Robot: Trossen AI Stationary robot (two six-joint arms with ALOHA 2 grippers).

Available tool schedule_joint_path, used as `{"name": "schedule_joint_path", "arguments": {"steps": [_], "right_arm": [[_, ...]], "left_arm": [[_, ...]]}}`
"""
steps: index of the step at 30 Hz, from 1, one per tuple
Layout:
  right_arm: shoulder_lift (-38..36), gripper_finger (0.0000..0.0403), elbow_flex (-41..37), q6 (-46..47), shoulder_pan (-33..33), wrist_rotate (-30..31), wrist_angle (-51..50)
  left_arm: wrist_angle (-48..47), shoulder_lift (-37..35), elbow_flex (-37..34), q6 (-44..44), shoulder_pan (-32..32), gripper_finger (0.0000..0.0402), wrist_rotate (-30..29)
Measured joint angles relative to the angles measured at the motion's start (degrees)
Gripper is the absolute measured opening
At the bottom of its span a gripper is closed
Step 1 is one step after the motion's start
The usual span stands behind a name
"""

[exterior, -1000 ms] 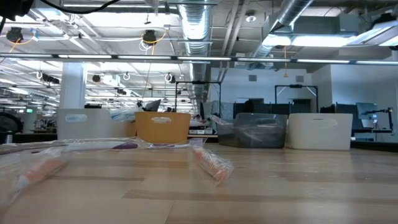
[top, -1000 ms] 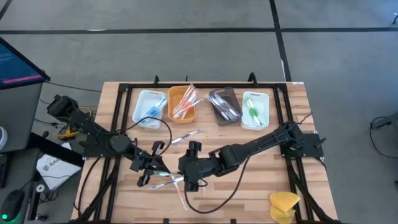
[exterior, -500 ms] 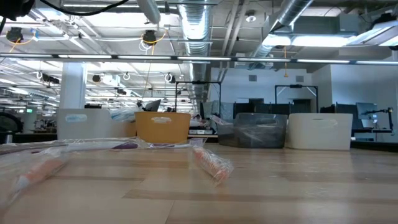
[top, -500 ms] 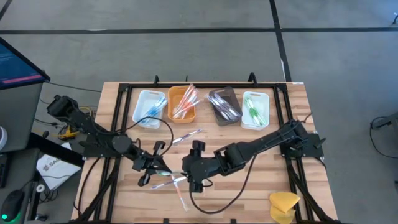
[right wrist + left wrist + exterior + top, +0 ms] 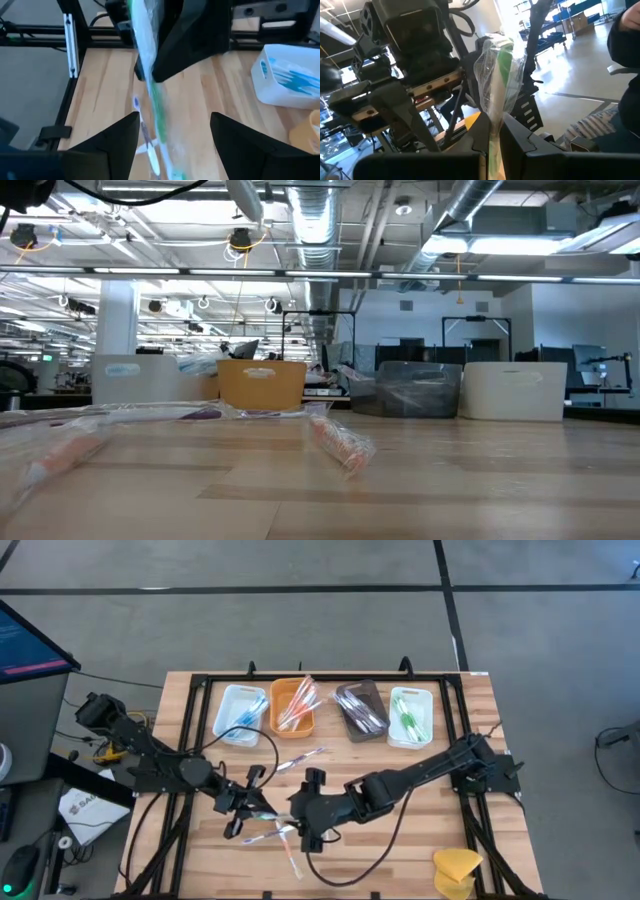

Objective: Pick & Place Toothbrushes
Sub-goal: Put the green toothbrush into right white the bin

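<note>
While the left gripper (image 5: 243,812) sits over the table's (image 5: 420,840) near-left middle just as it did a second ago, its jaws are pinched fully together on a wrapped green toothbrush (image 5: 499,80), which in the left wrist view stands up out of the closed fingers (image 5: 520,142) inside crinkled clear film. The left arm has not shifted between the earlier overhead pictures and this one.

Just right of it, the right gripper (image 5: 302,823) has changed a little: it was slightly lower before, and now it has risen with barely any shift sideways, with the loose toothbrushes (image 5: 272,833) on the wood below them. Its fingers (image 5: 112,140) stand spread wide with nothing between them; in the right wrist view the green toothbrush hangs in front of them, clamped by the other arm, apart from both pads.

Another loose toothbrush (image 5: 300,759) lies on the boards between the grippers and the trays, unmoved. Along the far edge, from left to right, the white tray (image 5: 240,712) holds blue brushes, the orange tray (image 5: 293,706) pink ones, the brown tray (image 5: 360,708) pale ones and the far-right white tray (image 5: 410,716) green ones, all as before. The yellow lump (image 5: 456,870) rests at the near right corner.
</note>
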Motion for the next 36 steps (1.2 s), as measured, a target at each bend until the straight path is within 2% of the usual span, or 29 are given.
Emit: {"name": "schedule_joint_path", "arguments": {"steps": [13,16,26,31,36], "right_arm": [[3.8,0.0240,-1.3,-6.2,-1.8,-1.1,8.2],[4.7,0.0240,-1.1,-4.6,-1.9,-0.9,10.7],[4.5,0.0238,-1.3,-3.0,-2.0,-0.7,6.9],[4.5,0.0208,-1.3,0.2,-2.3,-0.8,4.6],[4.5,0.0145,-1.3,-0.1,-2.8,-1.0,4.6]], "left_arm": [[1.7,0.0,0.0,0.5,0.4,0.0012,0.0],[1.6,0.0,0.0,0.5,0.4,0.0012,0.0],[1.2,0.0,0.0,0.0,0.4,0.0012,0.0],[1.0,0.0,0.0,0.0,0.4,0.0012,0.1],[0.6,0.0,0.0,0.0,0.4,0.0012,-0.2]]}}
